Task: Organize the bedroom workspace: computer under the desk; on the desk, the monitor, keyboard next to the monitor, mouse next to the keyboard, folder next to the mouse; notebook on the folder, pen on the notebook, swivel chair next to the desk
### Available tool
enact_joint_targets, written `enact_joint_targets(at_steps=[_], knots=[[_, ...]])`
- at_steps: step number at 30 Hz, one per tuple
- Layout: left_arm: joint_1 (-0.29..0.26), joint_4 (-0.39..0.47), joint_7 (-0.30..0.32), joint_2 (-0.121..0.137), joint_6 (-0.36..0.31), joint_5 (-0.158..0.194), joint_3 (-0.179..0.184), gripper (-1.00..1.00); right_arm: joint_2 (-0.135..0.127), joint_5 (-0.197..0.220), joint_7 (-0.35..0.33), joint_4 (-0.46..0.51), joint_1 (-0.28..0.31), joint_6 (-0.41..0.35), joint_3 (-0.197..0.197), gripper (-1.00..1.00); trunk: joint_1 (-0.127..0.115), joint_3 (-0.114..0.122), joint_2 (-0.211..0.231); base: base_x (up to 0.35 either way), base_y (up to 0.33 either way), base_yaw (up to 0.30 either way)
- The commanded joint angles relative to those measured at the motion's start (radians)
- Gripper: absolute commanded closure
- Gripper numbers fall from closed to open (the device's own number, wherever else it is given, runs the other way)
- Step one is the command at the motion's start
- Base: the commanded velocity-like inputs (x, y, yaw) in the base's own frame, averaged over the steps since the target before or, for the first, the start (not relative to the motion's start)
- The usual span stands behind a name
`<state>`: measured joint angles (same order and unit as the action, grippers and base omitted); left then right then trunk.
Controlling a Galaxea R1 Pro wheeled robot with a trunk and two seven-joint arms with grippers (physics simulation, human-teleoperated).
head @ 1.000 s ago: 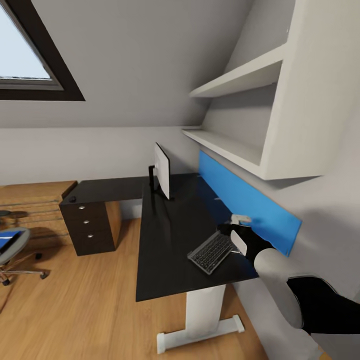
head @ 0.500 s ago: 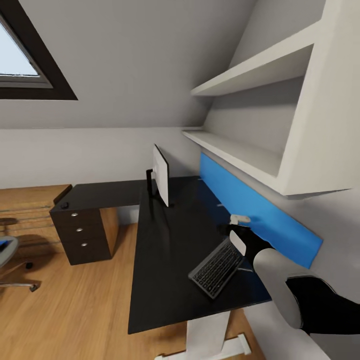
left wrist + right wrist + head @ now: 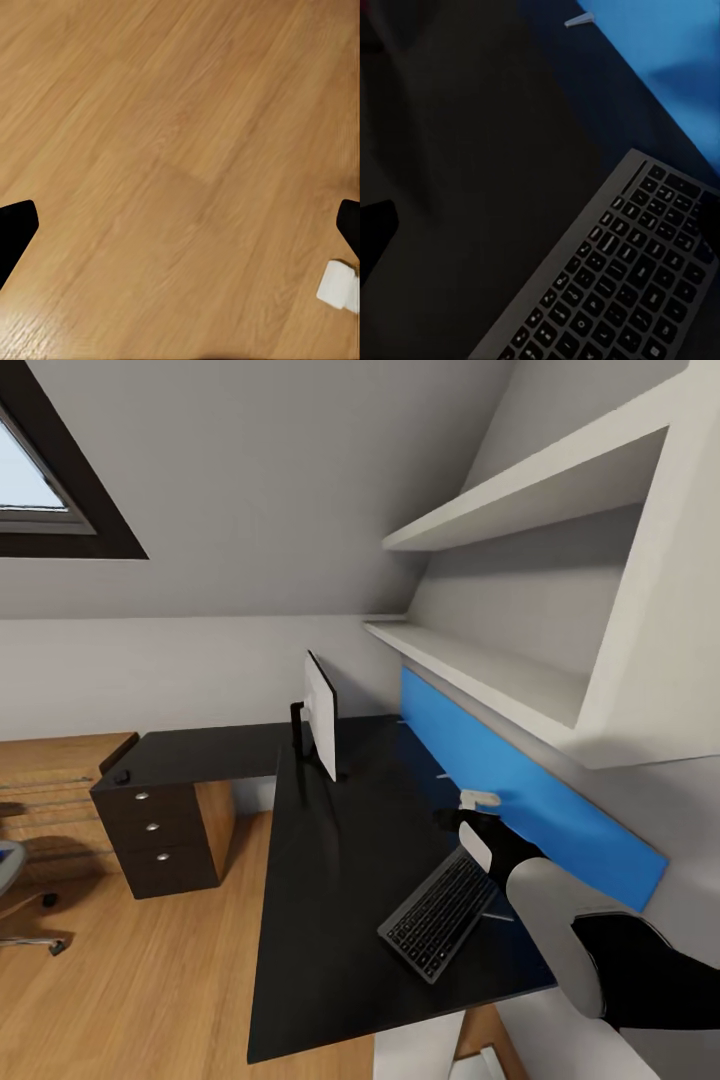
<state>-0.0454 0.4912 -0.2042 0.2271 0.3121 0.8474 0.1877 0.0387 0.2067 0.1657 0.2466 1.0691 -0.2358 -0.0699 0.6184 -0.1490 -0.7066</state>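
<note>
Black desk (image 3: 330,880) carries the keyboard (image 3: 438,912) near its right front, the monitor (image 3: 321,714) farther back. The right gripper (image 3: 458,822) is spread open above the keyboard's far end. The left gripper (image 3: 180,232) hangs spread over wooden floor (image 3: 172,150). Best to slide the keyboard toward the monitor slowly, keeping it flat so it stays aligned.

The black L-shaped desk (image 3: 330,860) carries a thin monitor (image 3: 321,715), upright and seen nearly edge-on, toward its far end. A dark grey keyboard (image 3: 440,913) lies flat and angled near the desk's front right. A small dark mouse (image 3: 121,777) rests on the desk's left wing above the drawers.
</note>
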Motion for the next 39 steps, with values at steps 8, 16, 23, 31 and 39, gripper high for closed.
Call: enact_joint_targets(at_steps=[8, 16, 23, 31, 39], knots=[[-0.001, 0.034, -0.01, 0.001, 0.004, 0.009, -0.001, -1.0, 0.0, 0.01, 0.006, 0.002, -0.002, -0.005, -0.008, -1.0, 0.016, -0.014, -0.029, 0.005, 0.0, 0.0], [-0.001, 0.038, -0.01, -0.001, 0.002, 0.01, -0.038, -1.0, 0.0, 0.01, 0.005, 0.002, -0.003, 0.004, -0.007, -1.0, 0.046, -0.039, -0.085, 0.0, 0.0, 0.0], [-0.001, 0.038, -0.011, -0.001, 0.002, 0.01, -0.04, -1.0, 0.0, 0.01, 0.005, 0.002, -0.003, 0.011, -0.007, -1.0, 0.073, -0.061, -0.134, 0.0, 0.0, 0.0], [-0.001, 0.035, -0.011, 0.0, 0.001, 0.012, -0.039, -1.0, -0.001, 0.008, 0.005, 0.002, -0.003, 0.012, -0.007, -1.0, 0.104, -0.086, -0.19, 0.0, 0.0, 0.0], [-0.001, 0.03, -0.012, 0.001, -0.05, 0.013, -0.038, -1.0, -0.002, 0.008, 0.005, 0.001, -0.003, 0.012, -0.007, -1.0, 0.134, -0.111, -0.246, 0.0, 0.0, 0.0]])
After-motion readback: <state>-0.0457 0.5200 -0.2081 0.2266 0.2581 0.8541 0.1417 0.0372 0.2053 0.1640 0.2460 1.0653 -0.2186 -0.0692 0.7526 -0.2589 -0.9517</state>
